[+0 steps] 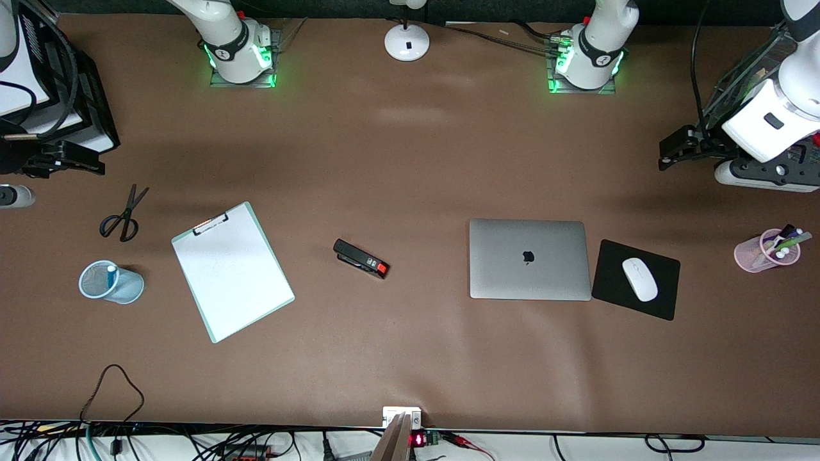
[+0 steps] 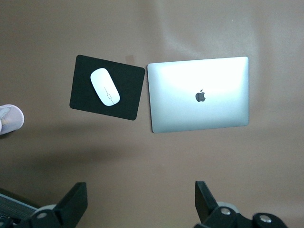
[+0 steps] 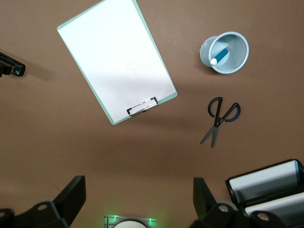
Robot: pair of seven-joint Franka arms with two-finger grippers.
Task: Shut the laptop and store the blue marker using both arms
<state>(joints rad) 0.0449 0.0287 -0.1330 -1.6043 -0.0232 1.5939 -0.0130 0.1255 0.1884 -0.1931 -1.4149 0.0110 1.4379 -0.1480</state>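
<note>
The laptop [image 1: 528,259] lies closed on the table, lid up with the dark apple logo showing; it also shows in the left wrist view [image 2: 198,94]. The blue marker [image 1: 111,275] stands in a light blue mesh cup [image 1: 131,288] toward the right arm's end; the right wrist view shows the marker [image 3: 219,53] inside that cup [image 3: 237,35]. My left gripper [image 1: 666,153] is open and empty, high over the left arm's end [image 2: 141,190]. My right gripper [image 1: 96,163] is open and empty, high over the right arm's end [image 3: 137,185].
A black mouse pad [image 1: 608,282] with a white mouse [image 1: 639,279] lies beside the laptop. A pink cup of pens [image 1: 749,255] stands toward the left arm's end. A clipboard [image 1: 232,271], scissors [image 1: 122,218] and a black stapler [image 1: 360,258] lie on the table.
</note>
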